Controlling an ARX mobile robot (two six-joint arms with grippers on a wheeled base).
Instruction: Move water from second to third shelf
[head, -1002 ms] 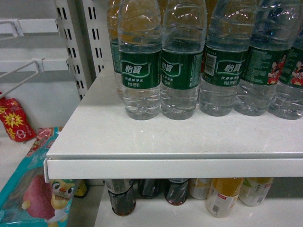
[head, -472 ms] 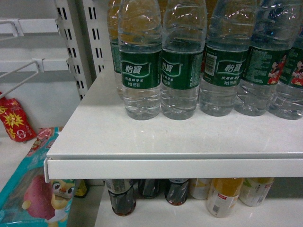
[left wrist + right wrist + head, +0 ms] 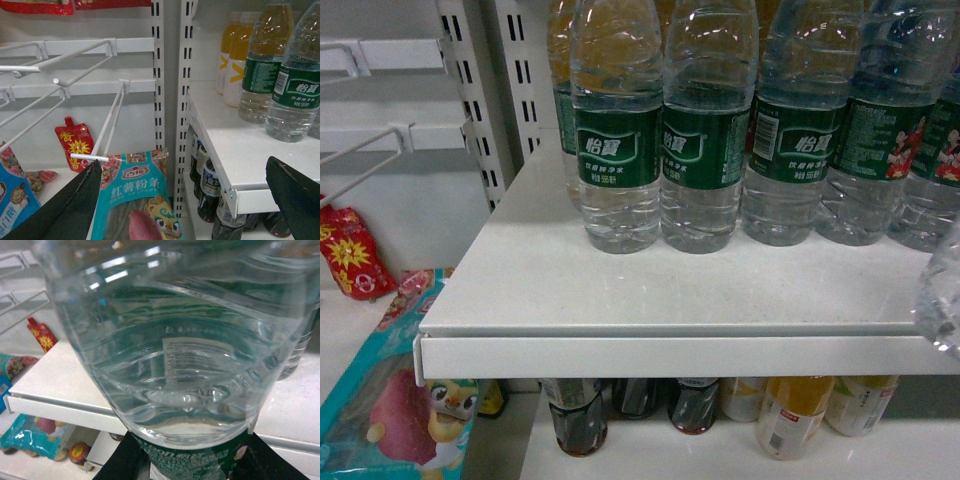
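The right gripper (image 3: 187, 460) is clamping a water bottle (image 3: 175, 350) around its dark green label, with both dark fingers pressing against the wrap at the bottom of the right wrist view and the ribbed clear body filling almost all of that picture; in the head view only a blurred clear sliver of this bottle (image 3: 942, 285) is showing at the right edge, hanging level with the front lip of the white shelf (image 3: 650, 290). Behind it, a row of other water bottles (image 3: 705, 130) with the same green labels is standing upright toward the back of that shelf, touching side by side. The left gripper (image 3: 187, 200) is sitting wide open with nothing between its dark fingers (image 3: 75, 205), hovering off the shelf's left front corner, near a teal snack bag (image 3: 142, 200) resting below a white wire hook (image 3: 107, 125). Dark drink bottles (image 3: 575, 415) and pale yellow ones (image 3: 790, 410) are standing on the lower shelf under the white board, and a red pouch (image 3: 350, 250) is standing on the neighbouring rack to the left
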